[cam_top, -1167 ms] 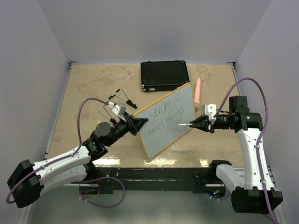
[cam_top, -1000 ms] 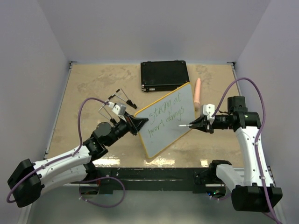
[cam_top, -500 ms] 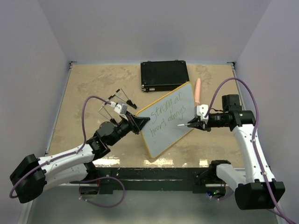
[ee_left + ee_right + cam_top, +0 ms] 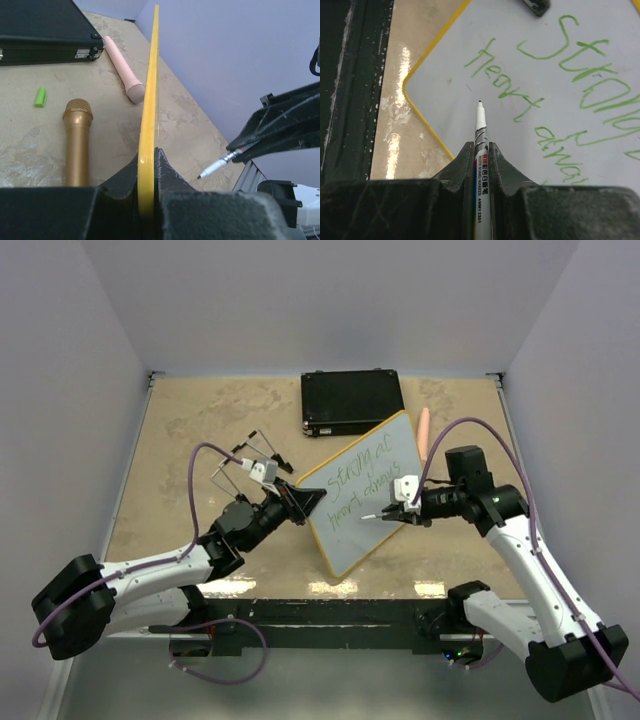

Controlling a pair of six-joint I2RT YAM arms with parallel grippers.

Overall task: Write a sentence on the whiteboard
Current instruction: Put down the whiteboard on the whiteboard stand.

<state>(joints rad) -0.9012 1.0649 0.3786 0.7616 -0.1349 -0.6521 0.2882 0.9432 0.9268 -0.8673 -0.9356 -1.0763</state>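
So the flat white, yellow-rimmed whiteboard point(image 4: 385, 455) stands tilted up mid-way across the tan table point(image 4: 180, 420), pinched at its left edge by the left gripper point(image 4: 305, 500). The right gripper point(image 4: 400, 512) is on its right, clamping a slim white marker point(image 4: 481, 130) whose tip is near the lower line of the green handwritten sentence point(image 4: 362, 485). A black rectangular case point(image 4: 352, 402) lies behind the board, with a pink cylindrical microphone point(image 4: 424, 430) just right of it. A gold microphone point(image 4: 77, 140) and a small green cap point(image 4: 40, 96) lie on the board's back side.

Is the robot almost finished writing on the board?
Two green lines of the sentence are on the whiteboard. The left gripper clamps its rim; the right gripper holds the marker, tip off the board near the second line. More words may follow.
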